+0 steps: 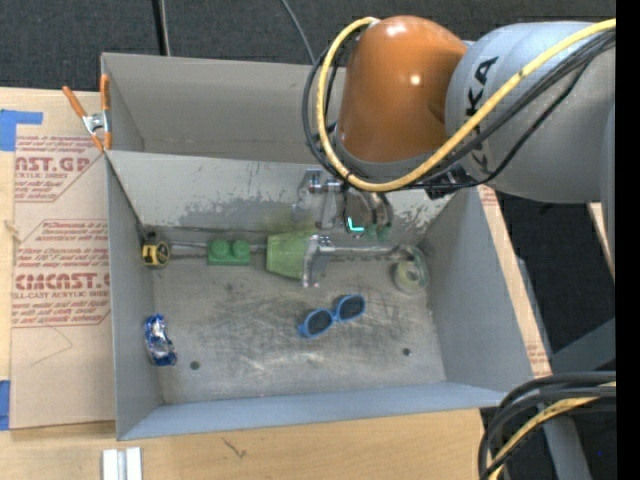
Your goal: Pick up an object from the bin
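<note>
- Camera view: the grey metal bin has a scuffed floor with a few loose things spread across it, none heaped.
- The arm reaches in from the right. Its rounded orange cover hangs above the back middle of the bin, with yellow and black cables looped round it.
- The claw is low in the bin under the orange cover, near the middle of the floor and towards the back wall. A small green light glows on it just above.
- Whether the claw is wide or narrow cannot be told from this angle, and nothing can be seen gripped in it.
- Nearest to it is a pale green cup lying on its side in the middle of the bin. The cup's right end is just beside the claw's metal, and it looks to be touching.
- Left of the cup, a little apart, lies a darker green block with studs on top.
- Further left, near the left wall, lies a small yellow and black thing. What it is cannot be made out.
- A pair of blue sunglasses lies in front of the claw, apart from the cup.
- A pale ring, perhaps a roll of tape, lies to the right of the claw near the right wall.
- A crumpled blue and white wrapper lies in the front left corner, well apart from the rest.
</note>
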Available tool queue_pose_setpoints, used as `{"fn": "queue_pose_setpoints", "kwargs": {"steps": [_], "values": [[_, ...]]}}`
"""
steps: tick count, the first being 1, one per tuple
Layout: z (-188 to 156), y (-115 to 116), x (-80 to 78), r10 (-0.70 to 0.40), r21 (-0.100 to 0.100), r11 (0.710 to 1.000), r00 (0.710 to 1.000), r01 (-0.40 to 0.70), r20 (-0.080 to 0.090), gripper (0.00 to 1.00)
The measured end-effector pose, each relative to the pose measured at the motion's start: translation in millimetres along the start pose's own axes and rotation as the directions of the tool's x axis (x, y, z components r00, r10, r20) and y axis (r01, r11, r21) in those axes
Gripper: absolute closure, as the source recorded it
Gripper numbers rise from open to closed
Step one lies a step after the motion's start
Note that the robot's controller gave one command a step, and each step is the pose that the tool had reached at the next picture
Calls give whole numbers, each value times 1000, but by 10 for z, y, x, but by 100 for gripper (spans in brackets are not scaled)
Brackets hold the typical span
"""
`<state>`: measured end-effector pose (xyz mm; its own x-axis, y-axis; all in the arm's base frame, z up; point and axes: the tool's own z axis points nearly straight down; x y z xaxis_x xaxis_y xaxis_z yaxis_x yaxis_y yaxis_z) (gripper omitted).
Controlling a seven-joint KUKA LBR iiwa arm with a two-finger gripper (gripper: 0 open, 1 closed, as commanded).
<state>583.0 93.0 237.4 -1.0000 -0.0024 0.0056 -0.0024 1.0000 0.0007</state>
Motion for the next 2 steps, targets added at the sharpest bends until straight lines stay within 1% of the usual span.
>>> {"fn": "queue_pose_setpoints", "kwargs": {"steps": [1,2], "values": [[1528,-383,180,-179,-2,984,984,179,-11,0],[1638,-907,390,-104,-3,995,994,104,20,0]]}}
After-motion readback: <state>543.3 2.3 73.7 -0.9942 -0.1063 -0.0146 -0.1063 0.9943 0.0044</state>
